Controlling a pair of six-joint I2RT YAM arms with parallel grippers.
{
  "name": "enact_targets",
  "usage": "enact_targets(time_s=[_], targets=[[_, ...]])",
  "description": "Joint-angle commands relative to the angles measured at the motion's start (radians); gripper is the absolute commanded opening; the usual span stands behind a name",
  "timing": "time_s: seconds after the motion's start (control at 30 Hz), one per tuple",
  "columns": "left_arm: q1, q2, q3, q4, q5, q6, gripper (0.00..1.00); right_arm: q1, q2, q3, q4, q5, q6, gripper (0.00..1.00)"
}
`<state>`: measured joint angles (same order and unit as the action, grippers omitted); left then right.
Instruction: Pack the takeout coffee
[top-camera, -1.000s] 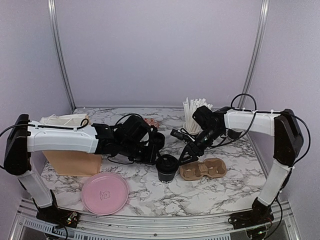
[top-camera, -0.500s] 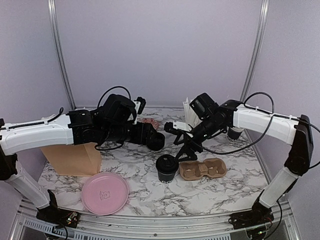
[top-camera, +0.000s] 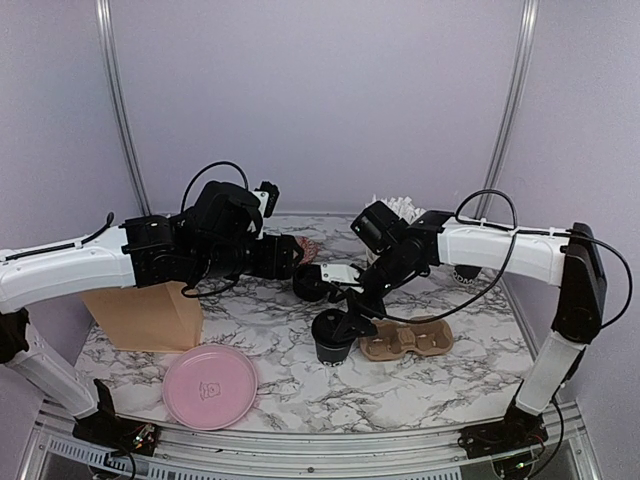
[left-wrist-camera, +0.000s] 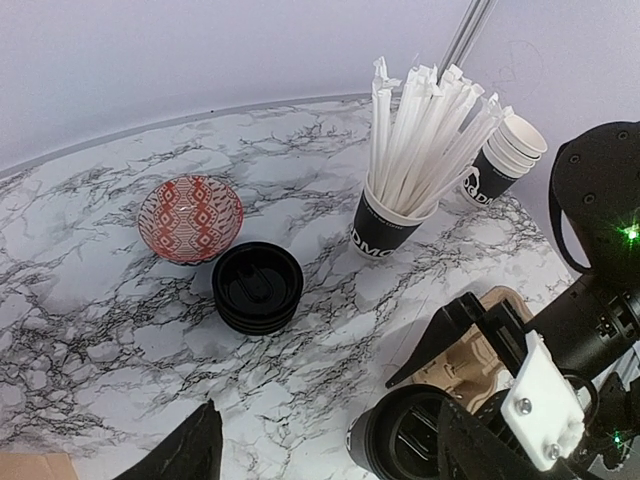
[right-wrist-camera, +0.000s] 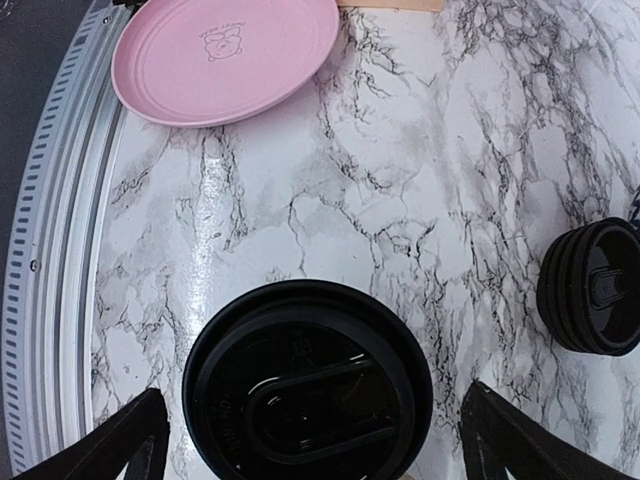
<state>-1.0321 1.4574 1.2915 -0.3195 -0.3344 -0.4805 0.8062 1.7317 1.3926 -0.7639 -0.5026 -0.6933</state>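
A black takeout coffee cup with a black lid (top-camera: 333, 335) stands on the marble table, left of the brown pulp carrier (top-camera: 405, 337). My right gripper (top-camera: 345, 308) is open and hangs just over this cup. In the right wrist view the lid (right-wrist-camera: 310, 385) fills the space between my two fingers (right-wrist-camera: 115, 450), without touching them. My left gripper (top-camera: 292, 256) is open and empty, raised behind the cup. The left wrist view shows the cup (left-wrist-camera: 405, 445) low between its fingers (left-wrist-camera: 190, 450), and the carrier (left-wrist-camera: 478, 352) beside it.
A stack of black lids (top-camera: 310, 283) and a red patterned bowl (left-wrist-camera: 190, 217) sit behind the cup. A black cup of white straws (left-wrist-camera: 385, 235) and stacked spare cups (left-wrist-camera: 500, 165) stand at the back right. A brown paper bag (top-camera: 145, 315) and a pink plate (top-camera: 210, 385) are on the left.
My right gripper has moved slightly left over the lidded cup. My left gripper has lifted and drawn back from the cup.
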Motion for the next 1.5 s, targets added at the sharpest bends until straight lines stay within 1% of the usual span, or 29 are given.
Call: enact_targets(time_s=[0.0, 0.13, 0.23, 0.4, 0.47, 0.67, 0.73, 0.9, 0.97, 1.23, 1.37, 1.47], targets=[[0.004, -0.027, 0.001, -0.013, -0.024, 0.021, 0.74, 0.008, 0.025, 0.028, -0.015, -0.007, -0.012, 0.98], [0.004, -0.02, 0.0, -0.012, -0.025, 0.025, 0.74, 0.008, 0.039, 0.025, -0.021, -0.004, -0.011, 0.93], [0.004, -0.016, 0.002, -0.011, -0.02, 0.023, 0.74, 0.009, 0.051, 0.029, -0.021, 0.003, -0.005, 0.86], [0.004, -0.012, -0.001, -0.011, -0.017, 0.024, 0.74, 0.012, 0.057, 0.036, -0.028, 0.014, 0.001, 0.78], [0.004, -0.01, 0.001, -0.012, -0.017, 0.026, 0.74, 0.013, 0.048, 0.039, -0.028, 0.014, 0.009, 0.73], [0.004, -0.007, 0.016, -0.012, -0.017, 0.04, 0.73, 0.008, -0.018, 0.083, -0.047, 0.005, 0.043, 0.71], [0.006, -0.007, 0.022, -0.012, -0.017, 0.045, 0.73, -0.012, -0.048, 0.101, -0.054, -0.002, 0.06, 0.71], [0.007, 0.001, 0.032, -0.011, -0.017, 0.058, 0.73, -0.137, -0.117, 0.146, -0.115, -0.102, 0.081, 0.7], [0.007, 0.002, 0.036, -0.011, -0.013, 0.064, 0.73, -0.19, -0.149, 0.138, -0.145, -0.115, 0.074, 0.7], [0.013, 0.014, 0.034, -0.01, -0.016, 0.073, 0.73, -0.42, -0.31, -0.002, -0.196, -0.033, 0.039, 0.7], [0.015, 0.029, 0.035, -0.011, -0.009, 0.073, 0.73, -0.563, -0.333, -0.005, -0.227, -0.022, 0.014, 0.7], [0.015, 0.038, 0.037, -0.01, -0.001, 0.074, 0.73, -0.663, -0.309, 0.012, -0.227, 0.008, 0.01, 0.69]])
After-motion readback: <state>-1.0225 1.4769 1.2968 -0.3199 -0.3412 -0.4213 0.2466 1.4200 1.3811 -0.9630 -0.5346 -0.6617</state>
